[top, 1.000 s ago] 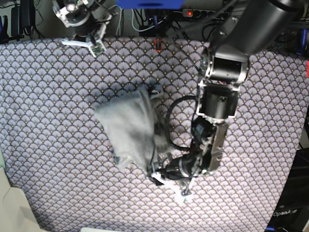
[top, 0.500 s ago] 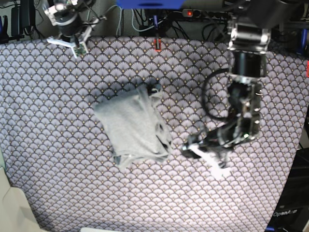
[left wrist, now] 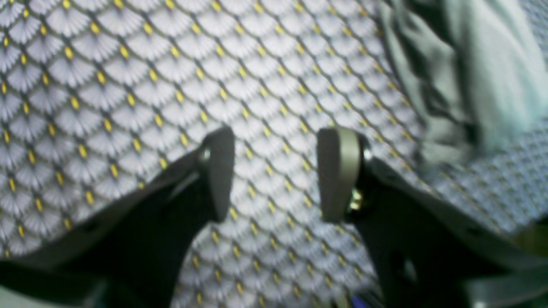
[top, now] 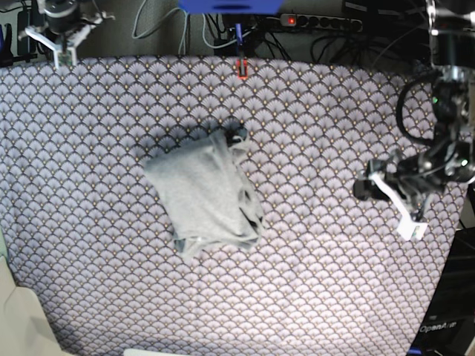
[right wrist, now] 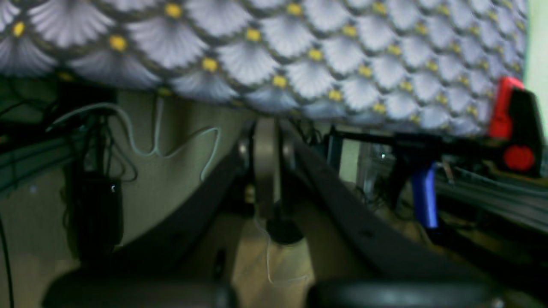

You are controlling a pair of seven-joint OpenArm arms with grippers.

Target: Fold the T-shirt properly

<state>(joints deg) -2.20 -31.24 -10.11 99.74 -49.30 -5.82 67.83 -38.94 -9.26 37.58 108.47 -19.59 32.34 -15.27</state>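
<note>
On the patterned cloth (top: pixel 334 111) | T-shirt (top: pixel 204 196) soft, light, bunched; grasp an outer hem | left gripper (left wrist: pixel 276 173) fingers apart, empty | right gripper (right wrist: pixel 265 158) fingers together

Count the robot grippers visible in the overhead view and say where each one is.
2. The right gripper sits shut at the table's far left corner; the left gripper hangs open over the patterned cloth, right of the T-shirt.

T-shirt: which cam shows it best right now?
Base view: the whole folded T-shirt lies unobstructed on the patterned cloth. Left wrist catches only a blurred edge of it at top right. Right wrist shows none.
</note>
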